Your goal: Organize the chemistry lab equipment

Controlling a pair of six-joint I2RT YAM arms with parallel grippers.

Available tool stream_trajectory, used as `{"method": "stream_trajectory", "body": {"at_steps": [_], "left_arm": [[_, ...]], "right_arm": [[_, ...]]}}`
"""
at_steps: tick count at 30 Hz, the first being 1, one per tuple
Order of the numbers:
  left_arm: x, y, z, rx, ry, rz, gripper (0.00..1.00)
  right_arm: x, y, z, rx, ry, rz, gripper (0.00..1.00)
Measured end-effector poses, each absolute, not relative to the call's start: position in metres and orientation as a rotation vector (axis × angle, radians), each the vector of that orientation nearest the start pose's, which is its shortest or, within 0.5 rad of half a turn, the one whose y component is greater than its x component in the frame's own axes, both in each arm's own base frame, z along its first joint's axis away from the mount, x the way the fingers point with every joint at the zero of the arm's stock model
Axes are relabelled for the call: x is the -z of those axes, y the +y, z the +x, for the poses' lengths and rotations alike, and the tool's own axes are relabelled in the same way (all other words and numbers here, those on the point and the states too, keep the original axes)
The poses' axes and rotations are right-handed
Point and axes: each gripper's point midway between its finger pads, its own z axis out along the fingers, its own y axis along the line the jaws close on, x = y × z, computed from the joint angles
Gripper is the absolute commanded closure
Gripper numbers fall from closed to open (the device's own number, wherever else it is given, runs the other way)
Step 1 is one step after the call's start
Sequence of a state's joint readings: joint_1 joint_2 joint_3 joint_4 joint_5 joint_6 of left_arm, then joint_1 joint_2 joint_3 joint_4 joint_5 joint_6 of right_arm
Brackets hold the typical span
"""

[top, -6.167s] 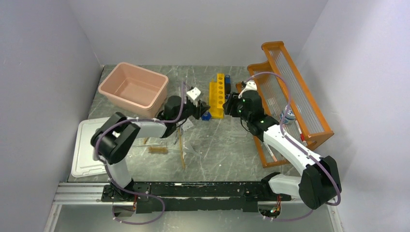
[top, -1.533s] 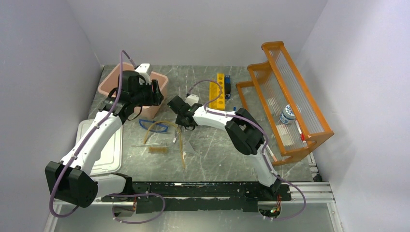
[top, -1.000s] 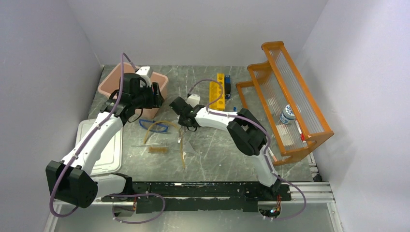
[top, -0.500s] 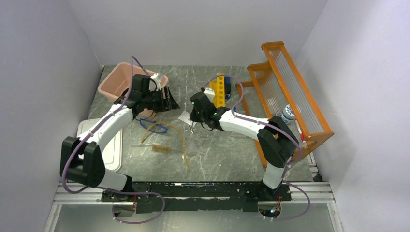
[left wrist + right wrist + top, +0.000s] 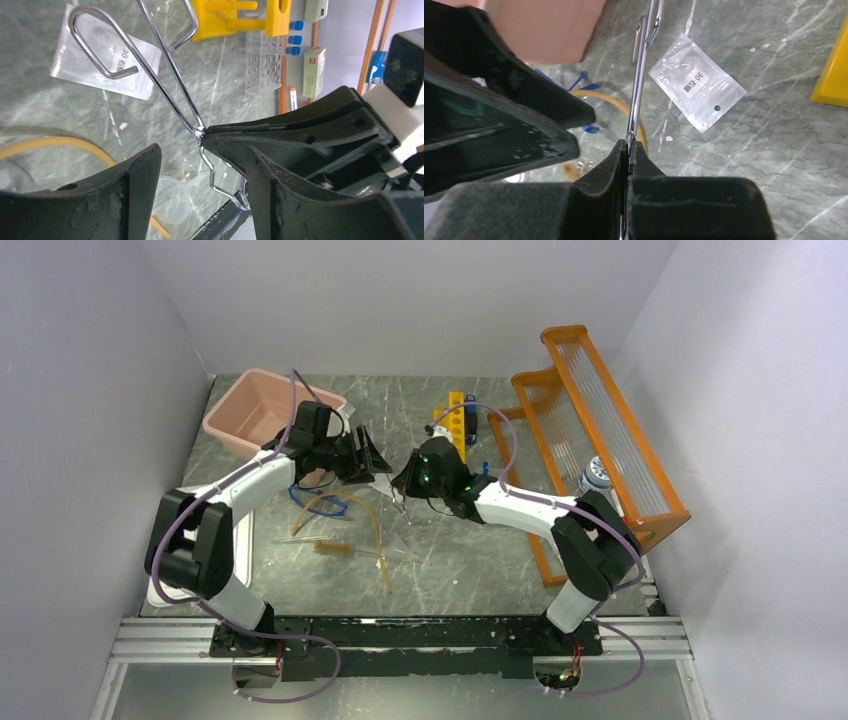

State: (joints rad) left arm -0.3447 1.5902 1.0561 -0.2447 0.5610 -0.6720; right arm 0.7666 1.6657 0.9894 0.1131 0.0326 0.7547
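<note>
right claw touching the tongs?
Touching. Right wrist view: the right claw is shut on the tongs, both pads pressed against the metal.

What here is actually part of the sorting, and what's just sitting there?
Job: scissor-like metal tongs in the right gripper, white packet, amber rubber tubing, blue-framed goggles, wire tube brush.
Lying about: pink plastic tub, big orange shelf rack.

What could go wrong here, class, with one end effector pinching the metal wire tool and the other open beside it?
1. The right end effector pinches the metal wire tool only at one thin spot, so the tool may swivel or slip out.
2. The open left end effector sits very close to the right one's tip. If it closes there, it might hit that tip instead of gripping the tool.
</note>
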Motion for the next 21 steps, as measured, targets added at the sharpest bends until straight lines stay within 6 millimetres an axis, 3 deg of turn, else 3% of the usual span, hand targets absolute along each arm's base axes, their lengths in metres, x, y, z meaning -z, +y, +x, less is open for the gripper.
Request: {"method": "stream_trajectory", "body": {"at_steps": [4, 9, 14, 18, 21], "left_arm": [[-0.129, -0.253, 0.323, 1.166, 2.503, -0.171, 0.30], [-0.125, -0.255, 0.319, 1.196, 2.484, -0.307, 0.31], [-0.145, -0.255, 0.330, 1.216, 2.382, -0.365, 0.30], [-0.162, -0.255, 0.342, 1.225, 2.293, -0.392, 0.30], [-0.167, -0.254, 0.345, 1.232, 2.256, -0.420, 0.37]], "right_arm": [[-0.126, 0.344, 0.319, -0.936, 2.201, 0.010, 1.00], [-0.131, 0.342, 0.317, -0.995, 2.171, 0.008, 1.00], [-0.145, 0.347, 0.317, -1.053, 2.125, -0.032, 1.00], [-0.170, 0.359, 0.308, -1.148, 2.053, -0.106, 1.00], [-0.186, 0.363, 0.306, -1.192, 2.001, -0.126, 1.00]]}}
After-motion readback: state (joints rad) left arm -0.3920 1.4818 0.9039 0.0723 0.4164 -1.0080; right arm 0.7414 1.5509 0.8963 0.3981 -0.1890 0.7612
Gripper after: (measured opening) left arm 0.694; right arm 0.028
